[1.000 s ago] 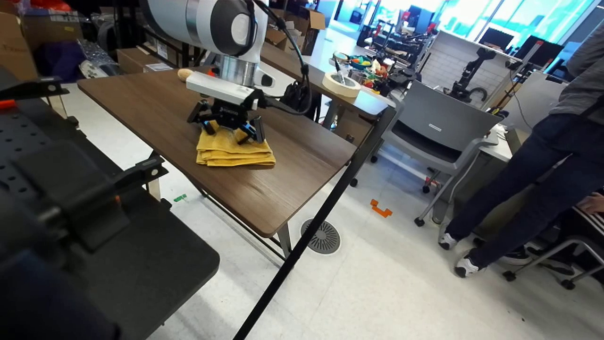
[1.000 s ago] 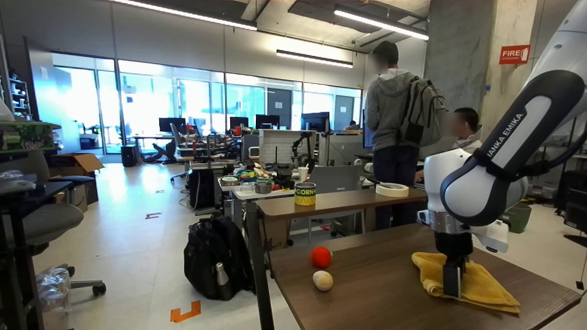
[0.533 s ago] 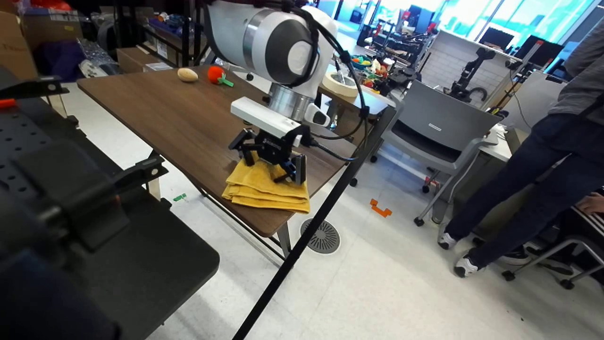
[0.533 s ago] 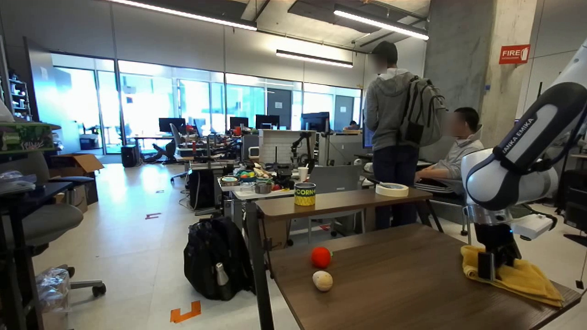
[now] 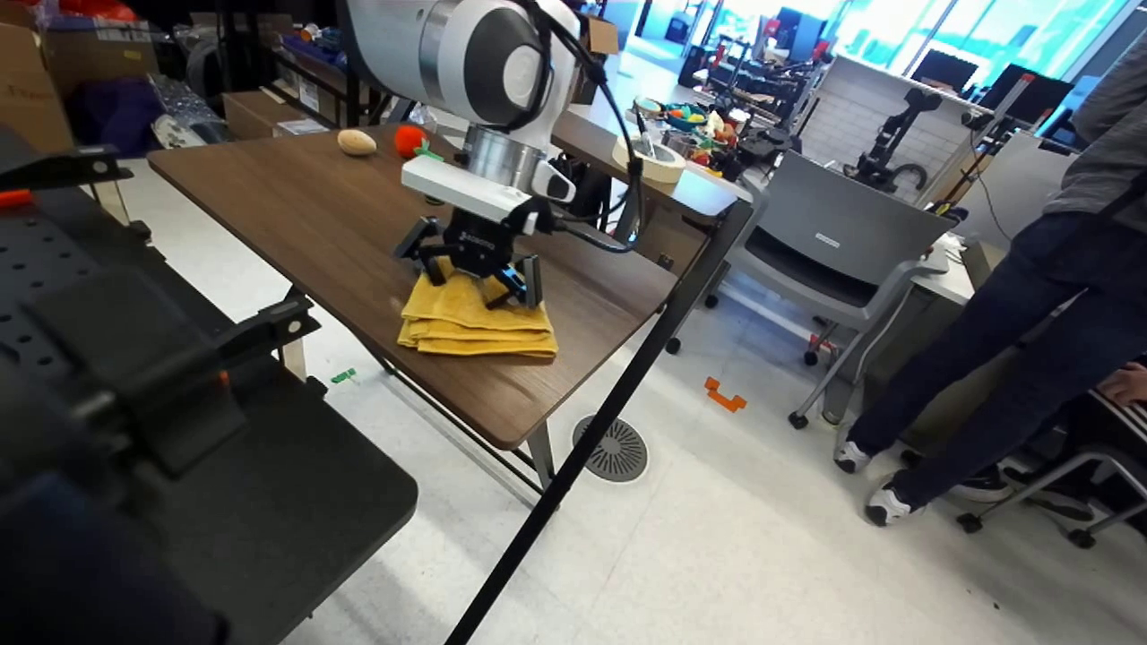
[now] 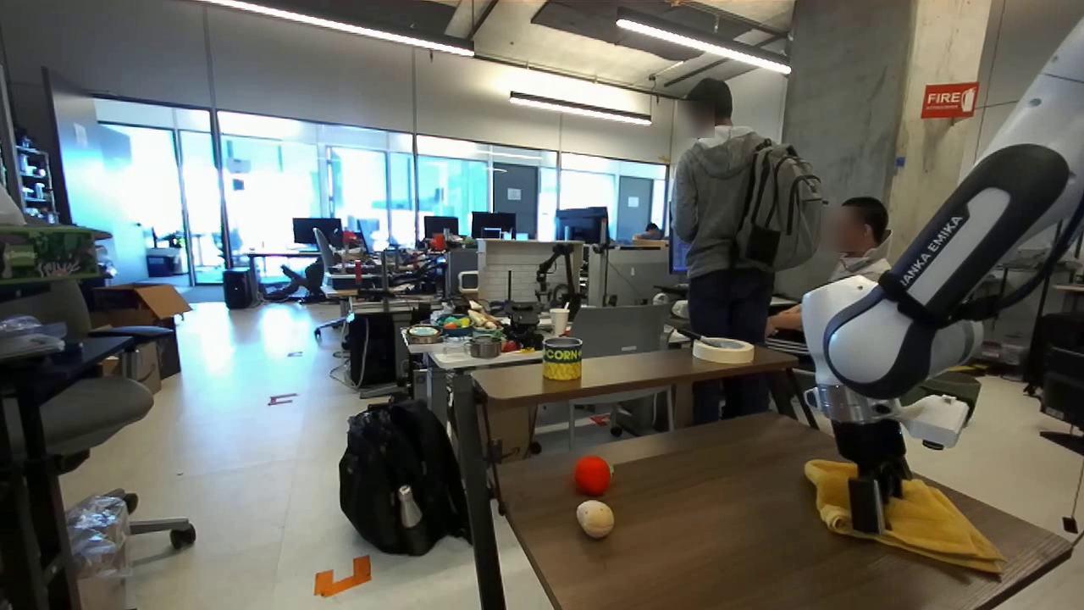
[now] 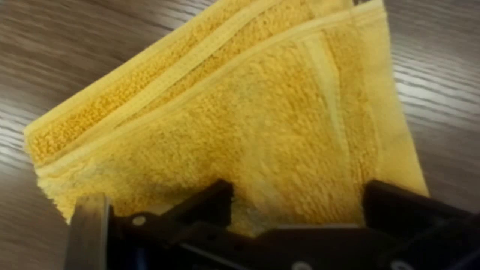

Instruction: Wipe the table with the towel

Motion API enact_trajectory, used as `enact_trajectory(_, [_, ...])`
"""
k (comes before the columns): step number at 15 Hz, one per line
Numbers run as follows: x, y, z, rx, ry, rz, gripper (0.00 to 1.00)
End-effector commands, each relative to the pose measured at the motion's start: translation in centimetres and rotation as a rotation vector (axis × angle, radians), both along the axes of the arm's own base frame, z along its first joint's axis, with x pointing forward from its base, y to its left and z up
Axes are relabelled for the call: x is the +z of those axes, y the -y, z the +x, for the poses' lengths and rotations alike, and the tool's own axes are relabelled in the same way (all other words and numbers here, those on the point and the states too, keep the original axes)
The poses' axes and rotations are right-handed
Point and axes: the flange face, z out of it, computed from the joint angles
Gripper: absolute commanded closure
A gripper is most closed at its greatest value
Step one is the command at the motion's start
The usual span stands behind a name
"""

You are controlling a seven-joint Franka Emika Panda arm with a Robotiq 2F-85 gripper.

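Resting with jaws spread wide, gripping nothing, atop the folded towel (image 7: pixel 285 123), showing beneath and between them and jutting out beyond, on the desk (image 7: pixel 442 93).

I've got a broad lane of bare wood on the surface (image 6: pixel 703 525) between the pincer (image 5: pixel 475 276) and two blockers at the opposite end, a red tomato-like ball (image 6: pixel 593 475) and a speckled egg-shaped ball (image 6: pixel 595 518), near each other. Towards the corner past the yellow towel (image 5: pixel 479 324), just a short patch. Along one long side the raised shelf (image 6: pixel 644 370) hems me in, corn can (image 6: pixel 563 359) and tape roll (image 6: pixel 724 352) on top, black post (image 6: pixel 478 500) at its end. Beside the pincer, a cable (image 5: pixel 634 168) loops outward.
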Motion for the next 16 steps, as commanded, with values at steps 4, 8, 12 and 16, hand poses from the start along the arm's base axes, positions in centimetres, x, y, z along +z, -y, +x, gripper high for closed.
enact_trajectory(4, [-3.6,-13.7,-4.8,0.33,-0.067,0.021,0.0])
enact_trajectory(8, [-4.2,-17.4,-4.7,0.354,-0.066,0.002,0.0])
enact_trajectory(12, [-1.6,-12.9,-0.6,0.187,0.019,-0.023,0.0])
enact_trajectory(16, [1.0,-5.4,3.0,0.004,0.124,-0.015,0.0])
